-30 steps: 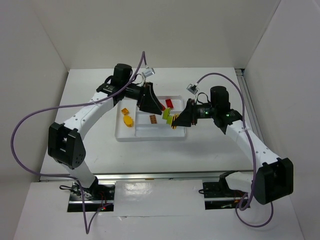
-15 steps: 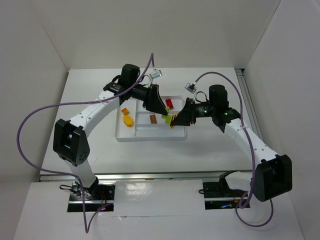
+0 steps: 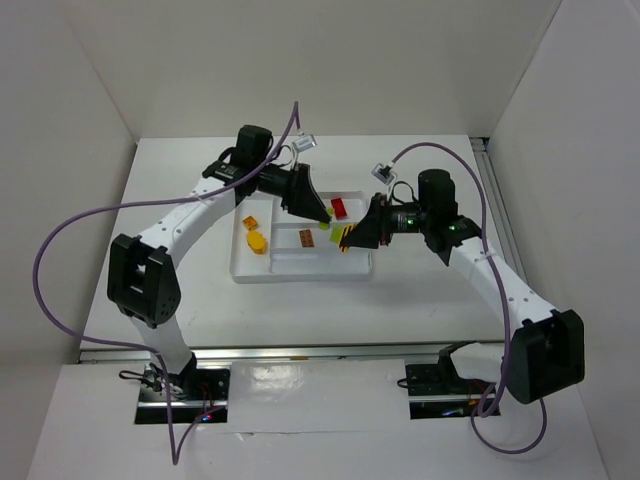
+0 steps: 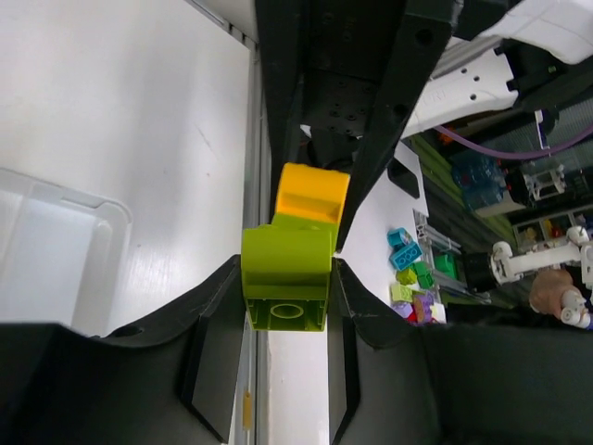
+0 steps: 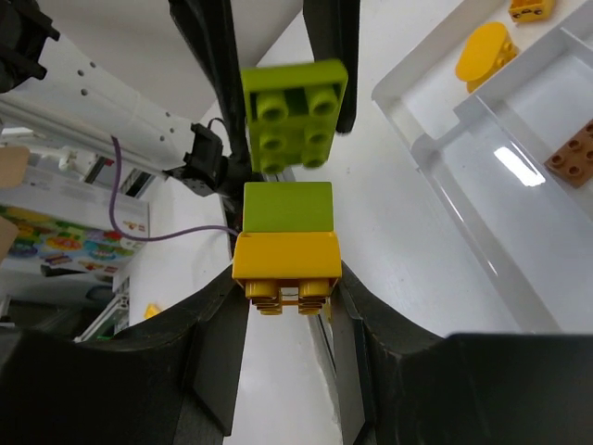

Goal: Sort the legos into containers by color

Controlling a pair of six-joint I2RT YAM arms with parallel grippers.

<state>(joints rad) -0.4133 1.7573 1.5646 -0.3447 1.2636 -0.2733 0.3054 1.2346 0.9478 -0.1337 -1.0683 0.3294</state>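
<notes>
A lime green brick [image 4: 285,278] and a yellow brick [image 5: 285,267] are stuck together and held in the air by my right gripper, above the right part of the white tray [image 3: 300,279]. My left gripper [image 4: 287,274] is shut on a separate green brick. My right gripper [image 5: 289,278] is shut on the yellow end. From above, the two grippers [image 3: 322,216] [image 3: 345,237] meet tip to tip, with only a bit of the green bricks [image 3: 335,227] showing. In the right wrist view, a studded green face [image 5: 295,113] shows between the left fingers.
The tray's compartments hold a red brick [image 3: 340,208], a brown brick [image 3: 305,238], a yellow piece [image 3: 257,242] and a small orange brick [image 3: 250,221]. The right wrist view shows the tray corner [image 5: 417,111] below the grippers. Purple cables loop over both arms.
My left gripper shut on the separate green brick. The right gripper kept its hold and barely moved.
</notes>
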